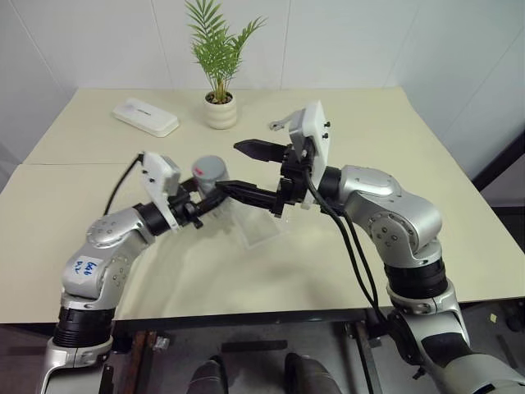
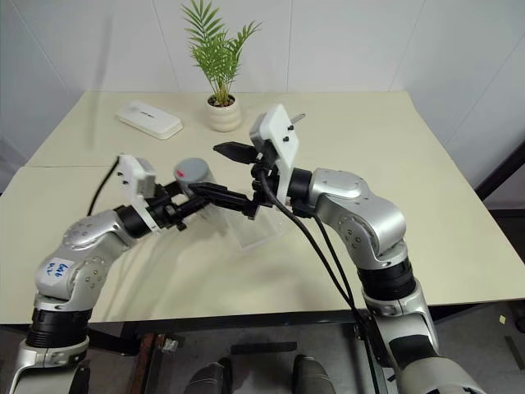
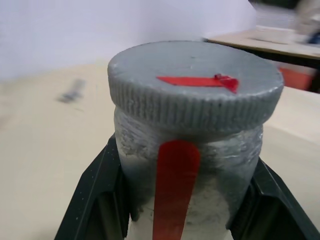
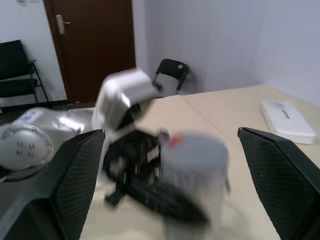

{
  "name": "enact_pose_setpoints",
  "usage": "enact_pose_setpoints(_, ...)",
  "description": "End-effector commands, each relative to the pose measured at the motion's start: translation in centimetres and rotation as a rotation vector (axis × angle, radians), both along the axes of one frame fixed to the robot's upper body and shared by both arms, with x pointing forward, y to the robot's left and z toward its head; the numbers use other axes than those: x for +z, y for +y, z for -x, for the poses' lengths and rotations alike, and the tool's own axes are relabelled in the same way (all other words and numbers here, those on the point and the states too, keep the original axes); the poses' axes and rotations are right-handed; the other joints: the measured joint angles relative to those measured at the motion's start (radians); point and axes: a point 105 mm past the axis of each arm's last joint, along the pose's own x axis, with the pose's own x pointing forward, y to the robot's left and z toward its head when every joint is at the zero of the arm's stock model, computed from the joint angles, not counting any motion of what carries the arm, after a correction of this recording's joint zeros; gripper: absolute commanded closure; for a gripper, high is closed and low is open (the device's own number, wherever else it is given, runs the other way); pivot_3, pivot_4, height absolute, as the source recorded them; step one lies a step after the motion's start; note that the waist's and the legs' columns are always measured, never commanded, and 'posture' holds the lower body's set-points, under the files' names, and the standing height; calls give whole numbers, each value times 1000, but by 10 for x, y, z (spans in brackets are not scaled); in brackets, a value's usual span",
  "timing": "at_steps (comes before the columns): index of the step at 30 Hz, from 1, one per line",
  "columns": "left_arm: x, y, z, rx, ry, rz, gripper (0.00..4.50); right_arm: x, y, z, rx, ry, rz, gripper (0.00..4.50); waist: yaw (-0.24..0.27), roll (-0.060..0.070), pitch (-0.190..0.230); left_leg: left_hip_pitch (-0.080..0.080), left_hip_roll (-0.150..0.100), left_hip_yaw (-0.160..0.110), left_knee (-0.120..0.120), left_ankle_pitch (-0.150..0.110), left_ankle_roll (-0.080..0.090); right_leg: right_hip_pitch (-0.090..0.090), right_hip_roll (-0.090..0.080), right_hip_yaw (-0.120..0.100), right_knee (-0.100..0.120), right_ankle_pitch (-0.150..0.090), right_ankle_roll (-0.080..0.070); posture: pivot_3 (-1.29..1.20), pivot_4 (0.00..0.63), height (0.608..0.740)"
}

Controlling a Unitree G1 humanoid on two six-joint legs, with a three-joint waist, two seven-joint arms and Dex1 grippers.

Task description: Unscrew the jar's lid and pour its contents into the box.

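Jar [image 3: 187,165] w/ lid [image 3: 196,85] on, in left gripper [image 1: 199,203], above box [image 1: 256,223].

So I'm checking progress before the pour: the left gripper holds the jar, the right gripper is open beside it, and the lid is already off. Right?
Not quite: the lid is not off but on the jar, as the left wrist view shows. The rest stands: the left gripper holds the jar, and the right gripper is open beside it.
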Motion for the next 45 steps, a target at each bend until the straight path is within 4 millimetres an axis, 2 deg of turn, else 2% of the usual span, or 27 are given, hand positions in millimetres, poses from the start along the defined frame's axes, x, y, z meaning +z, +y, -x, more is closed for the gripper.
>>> enact_pose_setpoints(1, 10, -10, 9, -46, -51, 7, 2547, 13, 7, 1, 13, -18, -30, 0, -2, 0, 0, 0, 0, 0, 0, 1, 2, 0, 0, 0, 0, 0, 1, 0, 150, 740)
enact_pose_setpoints(9, 9, -19, 16, -76, -46, 29, 2547, -1, 17, -3, 23, -18, 35, 0, -1, 0, 0, 0, 1, 0, 0, 1, 2, -2, 1, 0, 1, 1, 2, 0, 150, 740)
enact_pose_setpoints(19, 7, -18, 20, -71, -44, 20, 2547, -7, 13, -13, -1, -17, 62, 0, -1, 0, 0, 0, 1, 1, -1, 1, 2, -2, 1, 1, 1, 1, 1, 0, 150, 740)
enact_pose_setpoints(23, 7, -15, 20, -62, -46, 12, 2547, -9, 12, -12, 2, -9, 63, 852, -1, 0, 0, 0, 1, 1, -1, 1, 1, -2, 1, 1, 1, 1, 1, 0, 150, 740)
enact_pose_setpoints(26, 10, -13, 19, -56, -51, 17, 2547, -13, 11, -11, 9, -4, 71, 1914, -1, 0, 0, 0, 1, 1, -1, 1, 1, -2, 1, 1, 1, 0, 1, 0, 150, 740)
enact_pose_setpoints(31, 13, -12, 22, -89, -54, 12, 2547, -16, 8, -11, 19, -9, 86, 1949, -1, 0, 0, 0, 1, 1, -1, 0, 1, -3, 1, 1, 1, 0, 1, 0, 150, 740)
enact_pose_setpoints(37, 22, -6, 38, -333, -41, -38, 2547, -21, -8, -6, 184, -78, 198, 1949, -2, 0, 0, -1, 1, 2, -1, -2, -2, -4, 2, 1, 1, 0, 0, 0, 150, 740)
enact_pose_setpoints(41, 27, -1, 46, -476, -75, -94, 2547, -10, -19, 0, 349, -82, 241, 1949, -2, 0, 0, -1, 2, 3, -1, -1, -2, -5, 2, 2, 1, 0, 0, 0, 150, 740)
enact_pose_setpoints(45, 24, 1, 47, -517, -114, -122, 2547, -2, -21, -2, 380, -103, 250, 1949, -2, 0, 0, -1, 2, 3, -1, -1, -1, -6, 3, 2, 3, 1, 1, 0, 150, 740)
